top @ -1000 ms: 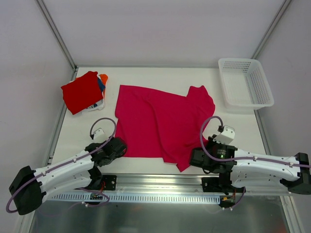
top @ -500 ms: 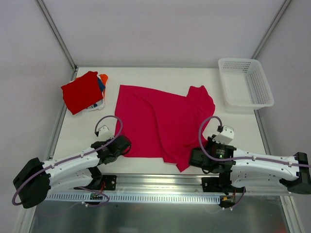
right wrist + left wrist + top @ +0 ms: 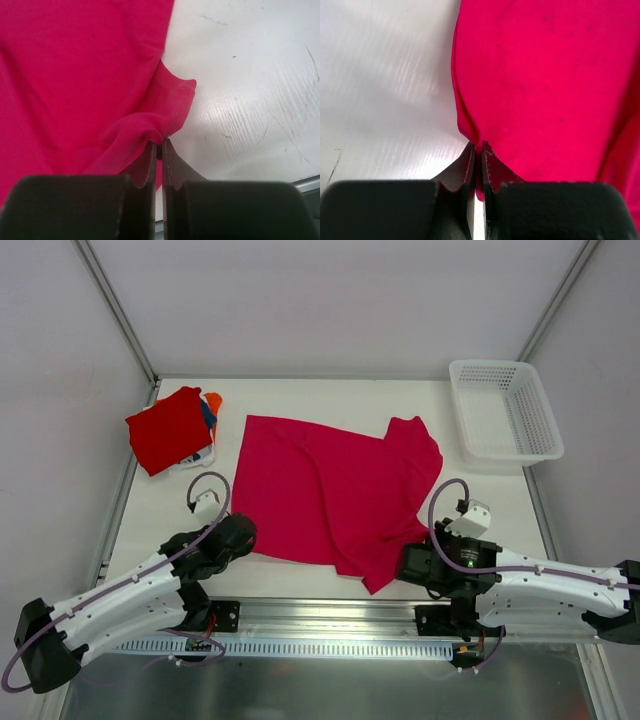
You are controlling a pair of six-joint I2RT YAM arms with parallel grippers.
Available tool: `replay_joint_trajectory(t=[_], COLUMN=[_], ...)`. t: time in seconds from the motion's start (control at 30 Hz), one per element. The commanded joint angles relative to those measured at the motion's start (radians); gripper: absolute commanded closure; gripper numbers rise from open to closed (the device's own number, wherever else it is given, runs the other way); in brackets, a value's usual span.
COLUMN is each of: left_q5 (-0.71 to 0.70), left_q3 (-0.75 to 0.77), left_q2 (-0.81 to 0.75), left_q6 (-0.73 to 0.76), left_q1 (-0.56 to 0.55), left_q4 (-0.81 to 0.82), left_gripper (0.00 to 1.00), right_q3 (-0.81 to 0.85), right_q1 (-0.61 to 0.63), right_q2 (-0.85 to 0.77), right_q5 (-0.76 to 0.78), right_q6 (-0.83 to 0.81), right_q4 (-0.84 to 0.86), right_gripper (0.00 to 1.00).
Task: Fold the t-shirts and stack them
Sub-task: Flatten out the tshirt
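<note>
1. Magenta-pink t-shirt (image 3: 330, 495) is the biggest thing here. We see it spread mostly flat in the middle of the white surface (image 3: 300, 395), a bit rumpled, with one sleeve sticking out toward the far right and the near-right corner hanging in a point by the surface's near edge.
2. White mesh basket (image 3: 503, 363) sits at the far right corner, well apart from the shirt.
3. Red t-shirt (image 3: 168, 428) is folded to a square at the far left, on top of a small pile (image 3: 210, 408) with orange and blue edges peeking out on its right side.
4. Left tool (image 3: 478, 147) is at the shirt's near-left edge, and we see its fingers pinched tight on a fold of the pink hem.
5. Right tool (image 3: 156, 145) is at the near-right corner, fingers clamped together on a bunched bit of the same shirt, with the cloth puckered up around the tips.
</note>
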Motion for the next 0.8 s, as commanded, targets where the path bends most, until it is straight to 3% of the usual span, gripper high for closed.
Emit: replay_joint_trajectory(t=[0.0,0.23,0.6,0.63,0.67,0.7,0.73,0.77], left_q5=[-0.032,-0.135,-0.236,-0.241,-0.244,-0.246,-0.246,-0.247], left_q3=[0.061,0.151,0.243,0.246,0.251,0.254,0.256,0.256], left_q2=[-0.086,-0.212,-0.263,-0.260,-0.254,-0.249,-0.247,-0.246], left_q6=[0.035,0.024,0.027,0.029,0.030,0.030,0.030,0.030], left_q1=[-0.009,-0.007,-0.007,-0.007,-0.007,-0.007,-0.007,-0.007], left_q4=[-0.149,-0.347,-0.436,-0.439,-0.441,-0.441,-0.441,-0.443], left_gripper=[1.00,1.00,1.00,1.00,1.00,1.00,1.00,1.00], right_q3=[-0.003,0.016,0.020,0.028,0.030,0.031,0.033,0.034], right_q1=[0.002,0.002,-0.046,-0.053,-0.055,-0.058,-0.063,-0.064], right_q2=[-0.042,-0.033,-0.133,-0.137,-0.141,-0.144,-0.150,-0.151], right_q5=[0.007,0.026,0.062,0.063,0.063,0.062,0.059,0.054], right_q6=[0.013,0.009,-0.013,-0.024,-0.031,-0.039,-0.047,-0.050], right_q4=[-0.316,-0.339,-0.338,-0.336,-0.338,-0.338,-0.338,-0.338], right_gripper=[1.00,1.00,0.99,0.90,0.45,0.19,0.01,0.01])
